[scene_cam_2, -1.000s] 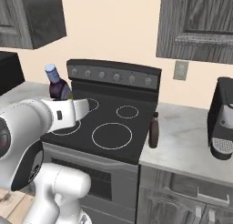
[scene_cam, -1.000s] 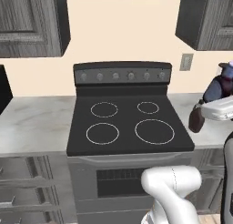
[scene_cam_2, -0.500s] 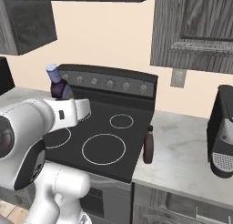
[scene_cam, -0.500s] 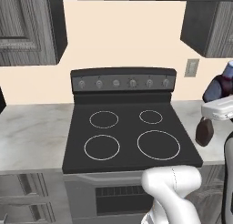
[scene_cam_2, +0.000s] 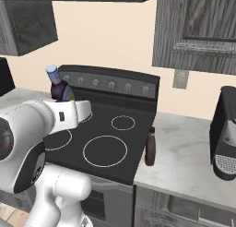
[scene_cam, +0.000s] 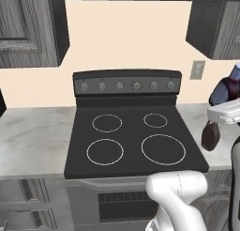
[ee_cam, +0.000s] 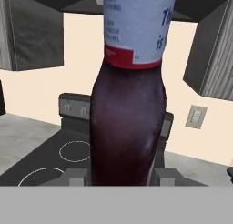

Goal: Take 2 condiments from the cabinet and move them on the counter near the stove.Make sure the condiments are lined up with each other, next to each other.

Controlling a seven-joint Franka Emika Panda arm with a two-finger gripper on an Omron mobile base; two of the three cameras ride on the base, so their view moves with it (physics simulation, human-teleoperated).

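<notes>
A: What is changing between the earlier views and the present ones?

B: The scene has slid slightly leftward in the right base view only, with no clear travel of the base to the right along the black glass-top stove [scene_cam: 133, 141]. The squat dark brown bottle with the narrow neck [scene_cam_2: 150, 146] is standing on the pale marbled stone worktop [scene_cam_2: 189, 152] just beside the stove's right edge, and it is now appearing nearer the middle of the right base view

A: What is the end effector [ee_cam: 122, 175] doing?

B: It is clamping the small dark purple bottle with the pale cap [scene_cam_2: 58, 86], its two dark fingertips [ee_cam: 75, 176] pressing either side of the belly in the hand view. The bottle is riding upright above the white forearm, still well above the worktop

A: What does this imply for the task?

B: One condiment appears already delivered; the second is being carried toward it. The placing step is not yet done, and the purple bottle will probably need setting down close beside the brown one so the pair line up. The tall black coffee machine [scene_cam_2: 225, 134] is occupying the far right of that worktop

A: Is any writing legible?

B: The held bottle is wearing a pale blue-white label [ee_cam: 136, 22] edged by a red band. Dark lettering fragments reading "Th" and "is" are showing at its right edge; the small print at its left is too blurred to read
</notes>
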